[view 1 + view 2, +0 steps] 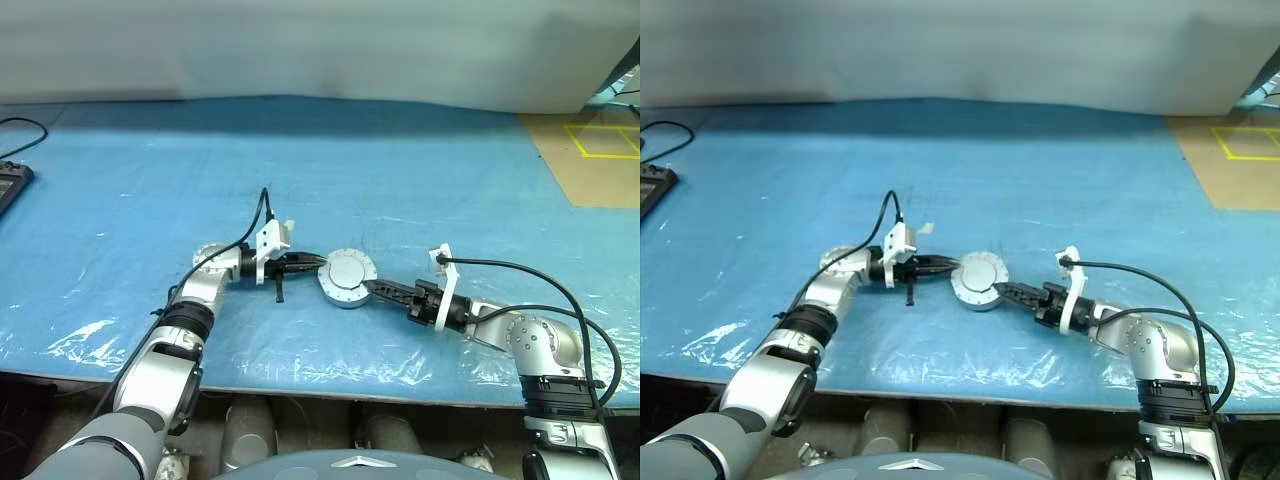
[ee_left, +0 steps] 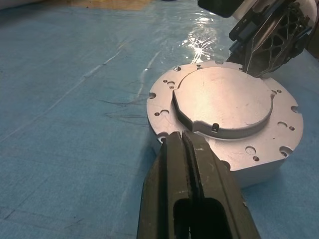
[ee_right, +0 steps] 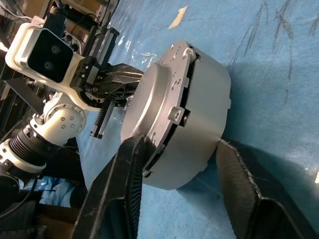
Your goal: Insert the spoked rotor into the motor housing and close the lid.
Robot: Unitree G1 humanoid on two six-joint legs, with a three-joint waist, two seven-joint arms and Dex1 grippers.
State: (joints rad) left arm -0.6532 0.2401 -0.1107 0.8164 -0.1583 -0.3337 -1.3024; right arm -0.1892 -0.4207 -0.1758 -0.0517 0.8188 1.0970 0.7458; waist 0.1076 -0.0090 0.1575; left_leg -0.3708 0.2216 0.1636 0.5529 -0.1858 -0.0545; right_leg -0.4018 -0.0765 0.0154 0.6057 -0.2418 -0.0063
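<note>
The motor housing (image 1: pixel 347 278) rests on the blue sheet as a round silver can. A flat silver lid (image 2: pixel 224 102) sits on its holed flange and covers the inside. The spoked rotor is hidden. My left gripper (image 1: pixel 318 262) comes in level from the left, shut, and its tips (image 2: pixel 185 137) touch the flange's edge. From the right, my right gripper (image 3: pixel 177 144) straddles the housing. One of its fingers (image 3: pixel 132 159) lies on the lid's rim and the other (image 3: pixel 234 169) is at the can's lower edge.
The blue plastic sheet (image 1: pixel 420 170) covers the table, whose front edge runs just behind both arms. A black device with a cable (image 1: pixel 10 185) lies at the far left. A tan board with yellow tape (image 1: pixel 590 150) lies at the far right.
</note>
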